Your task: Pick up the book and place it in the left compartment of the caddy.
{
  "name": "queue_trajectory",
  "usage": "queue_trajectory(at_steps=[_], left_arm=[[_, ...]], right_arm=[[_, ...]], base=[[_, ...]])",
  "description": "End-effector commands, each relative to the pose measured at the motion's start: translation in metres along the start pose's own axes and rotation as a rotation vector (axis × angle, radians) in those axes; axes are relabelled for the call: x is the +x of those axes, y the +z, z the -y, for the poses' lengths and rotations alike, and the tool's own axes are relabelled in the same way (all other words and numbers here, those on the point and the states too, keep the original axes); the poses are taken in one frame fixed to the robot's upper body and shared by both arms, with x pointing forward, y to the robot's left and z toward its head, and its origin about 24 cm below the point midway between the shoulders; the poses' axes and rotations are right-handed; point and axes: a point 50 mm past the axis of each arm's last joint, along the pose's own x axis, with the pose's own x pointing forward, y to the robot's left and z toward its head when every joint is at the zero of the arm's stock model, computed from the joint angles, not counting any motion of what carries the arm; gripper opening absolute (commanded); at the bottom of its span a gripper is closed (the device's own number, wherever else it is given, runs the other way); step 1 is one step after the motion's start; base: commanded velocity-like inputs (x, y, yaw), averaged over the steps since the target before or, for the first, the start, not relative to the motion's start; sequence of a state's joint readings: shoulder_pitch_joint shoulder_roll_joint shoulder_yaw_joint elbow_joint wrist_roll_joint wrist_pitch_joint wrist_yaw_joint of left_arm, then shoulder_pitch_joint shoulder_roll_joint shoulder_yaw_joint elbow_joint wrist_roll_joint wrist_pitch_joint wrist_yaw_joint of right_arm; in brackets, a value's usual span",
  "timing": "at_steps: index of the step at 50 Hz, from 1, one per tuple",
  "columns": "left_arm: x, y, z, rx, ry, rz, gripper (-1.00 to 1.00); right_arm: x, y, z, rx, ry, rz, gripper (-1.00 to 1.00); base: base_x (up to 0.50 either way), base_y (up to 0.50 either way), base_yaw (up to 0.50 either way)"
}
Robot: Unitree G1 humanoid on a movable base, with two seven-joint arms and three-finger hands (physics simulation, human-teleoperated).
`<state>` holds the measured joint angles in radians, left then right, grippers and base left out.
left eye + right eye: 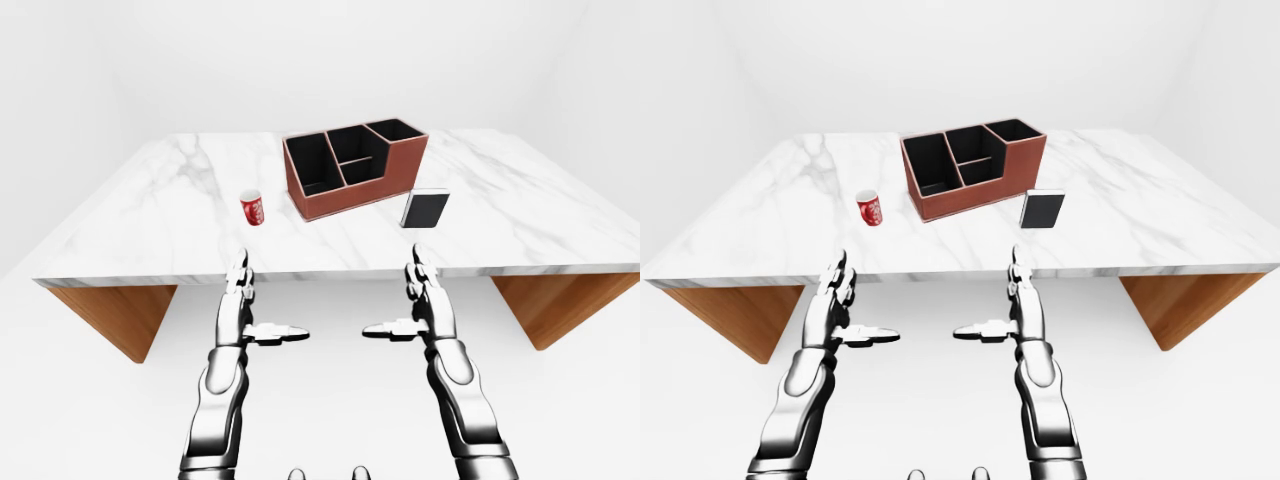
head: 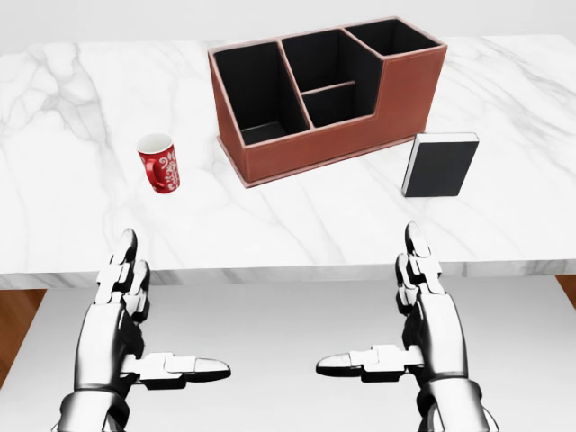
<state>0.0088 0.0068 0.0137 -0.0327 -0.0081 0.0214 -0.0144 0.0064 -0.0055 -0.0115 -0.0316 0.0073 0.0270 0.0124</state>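
Observation:
A black book (image 2: 439, 166) with a white page edge stands upright on the marble table (image 2: 270, 225), just right of the caddy. The brown caddy (image 2: 328, 94) has black-lined compartments; its left compartment (image 2: 256, 94) holds nothing. Both silver hands hover below the table's near edge, away from the book. My left hand (image 2: 148, 328) is open, fingers pointing up and thumb out to the right. My right hand (image 2: 396, 315) is open too, below and slightly left of the book, thumb pointing left.
A red cup (image 2: 159, 163) with a white pattern stands on the table left of the caddy. The table's wooden legs (image 1: 115, 315) show at both sides below the top. White floor lies under the hands.

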Motion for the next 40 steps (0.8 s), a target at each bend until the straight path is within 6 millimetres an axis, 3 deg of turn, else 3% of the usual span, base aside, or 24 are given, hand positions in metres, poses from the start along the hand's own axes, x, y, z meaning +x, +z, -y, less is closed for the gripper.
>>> queue_trajectory(at_steps=[1,17,28,40], left_arm=[[-0.005,0.013,-0.007,-0.001,0.003,0.016,1.0],[-0.011,0.035,-0.012,-0.006,0.004,0.112,1.0],[-0.016,0.043,-0.013,-0.009,0.01,0.146,1.0],[-0.013,0.032,-0.015,-0.013,0.012,0.101,1.0]], right_arm=[[-0.004,0.016,0.005,0.004,0.001,0.032,1.0],[-0.008,0.039,0.003,-0.021,0.006,0.132,1.0],[-0.012,0.047,0.002,-0.027,0.019,0.166,1.0],[-0.014,0.046,0.001,-0.033,0.024,0.164,1.0]], base=[[0.0,0.0,0.0],[0.02,0.0,0.0],[0.49,0.0,0.0],[0.5,0.0,0.0]])
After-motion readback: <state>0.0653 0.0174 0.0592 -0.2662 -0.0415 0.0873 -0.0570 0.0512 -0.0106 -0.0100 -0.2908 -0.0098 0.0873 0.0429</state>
